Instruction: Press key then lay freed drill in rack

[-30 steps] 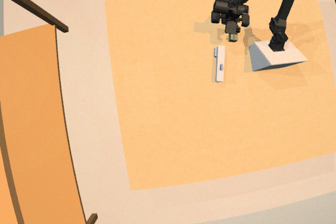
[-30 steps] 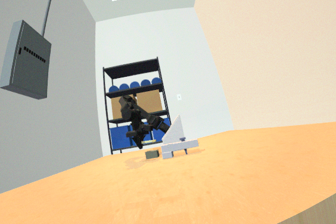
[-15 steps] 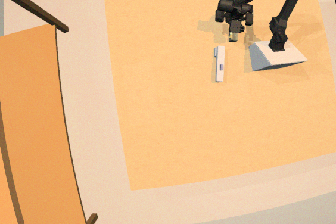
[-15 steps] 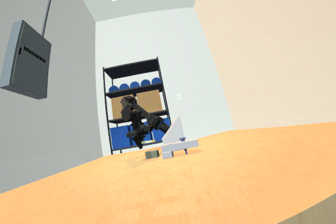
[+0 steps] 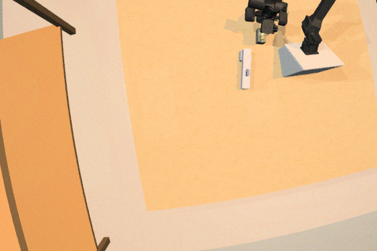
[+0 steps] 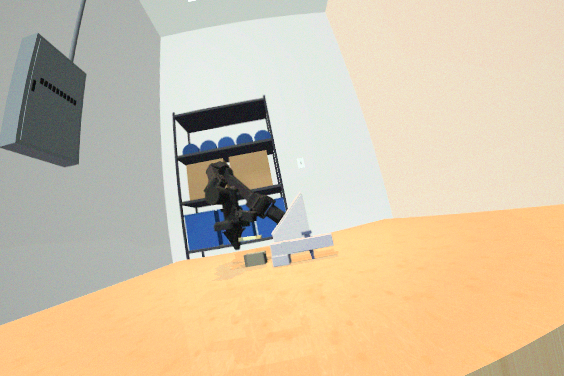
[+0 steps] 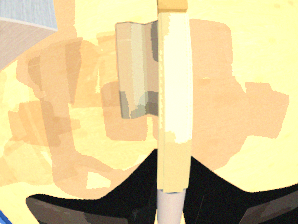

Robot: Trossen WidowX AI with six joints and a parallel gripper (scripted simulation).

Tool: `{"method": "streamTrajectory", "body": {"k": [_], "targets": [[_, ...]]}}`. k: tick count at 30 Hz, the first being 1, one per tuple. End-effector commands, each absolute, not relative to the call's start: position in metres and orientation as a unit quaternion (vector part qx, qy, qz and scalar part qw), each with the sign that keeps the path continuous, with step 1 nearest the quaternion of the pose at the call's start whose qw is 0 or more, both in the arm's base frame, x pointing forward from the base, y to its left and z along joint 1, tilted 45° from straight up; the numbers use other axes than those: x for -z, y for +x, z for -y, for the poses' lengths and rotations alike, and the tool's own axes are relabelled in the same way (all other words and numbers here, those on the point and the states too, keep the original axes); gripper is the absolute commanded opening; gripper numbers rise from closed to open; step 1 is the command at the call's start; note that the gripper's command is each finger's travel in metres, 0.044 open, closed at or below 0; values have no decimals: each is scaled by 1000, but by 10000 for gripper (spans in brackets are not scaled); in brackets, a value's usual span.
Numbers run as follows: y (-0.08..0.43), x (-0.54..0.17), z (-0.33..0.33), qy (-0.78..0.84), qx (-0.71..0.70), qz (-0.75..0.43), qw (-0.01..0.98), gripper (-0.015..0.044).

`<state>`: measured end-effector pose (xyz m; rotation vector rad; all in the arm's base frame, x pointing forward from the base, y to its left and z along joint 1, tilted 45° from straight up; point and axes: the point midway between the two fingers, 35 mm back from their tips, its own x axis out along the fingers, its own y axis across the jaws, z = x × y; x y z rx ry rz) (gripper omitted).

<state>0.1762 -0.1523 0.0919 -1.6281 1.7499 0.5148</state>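
Observation:
My gripper (image 5: 268, 28) (image 6: 236, 244) (image 7: 168, 153) is shut on the drill (image 6: 250, 238) (image 7: 176, 75), a long pale yellow bar with a grey end between the fingers. The drill lies roughly level in the grip, held above the table. The rack (image 5: 259, 41) (image 6: 255, 259) (image 7: 134, 72) is a small dark grey-green block with a groove. It stands under the far part of the drill, which hides its right side in the wrist view. The pale lilac fixture (image 5: 246, 61) (image 6: 300, 243) stands beside the rack, with the small blue key (image 5: 247, 73) (image 6: 307, 233) on its top.
A white wedge (image 5: 291, 61) (image 6: 296, 222) carries the arm's base, close to the rack and fixture. An orange bench surface (image 5: 33, 101) with dark legs stands far left in the top view. Shelving (image 6: 225, 155) stands behind the arm.

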Motion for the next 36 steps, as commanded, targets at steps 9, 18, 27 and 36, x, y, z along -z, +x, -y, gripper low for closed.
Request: {"method": "streamTrajectory", "body": {"k": [9,18,27,36], "targets": [[163,-85,152,-626,-203,-671,340,0],[165,-76,163,-627,-203,-671,340,0],[164,-65,168,-627,-203,-671,340,0],[165,-62,175,-627,-202,-672,340,0]]}}
